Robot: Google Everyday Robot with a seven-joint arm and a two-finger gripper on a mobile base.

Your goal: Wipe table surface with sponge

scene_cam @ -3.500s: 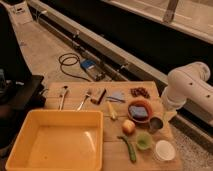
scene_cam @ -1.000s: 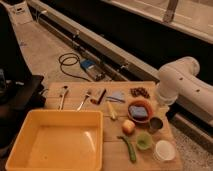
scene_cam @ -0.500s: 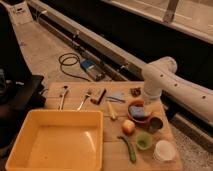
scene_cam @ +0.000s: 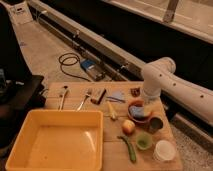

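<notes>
The gripper [scene_cam: 145, 102] hangs spread above the sponge [scene_cam: 143, 111] in a bowl [scene_cam: 135, 118] on the table surface [scene_cam: 113, 146].

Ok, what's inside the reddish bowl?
A blue-grey sponge sits in the bowl. The gripper hangs right above it, hiding the bowl's back part.

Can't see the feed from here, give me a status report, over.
Gripper open, low over the brown bowl. Sponge lying in that bowl. Apple and dark cup crowd the bowl's near side.
</notes>
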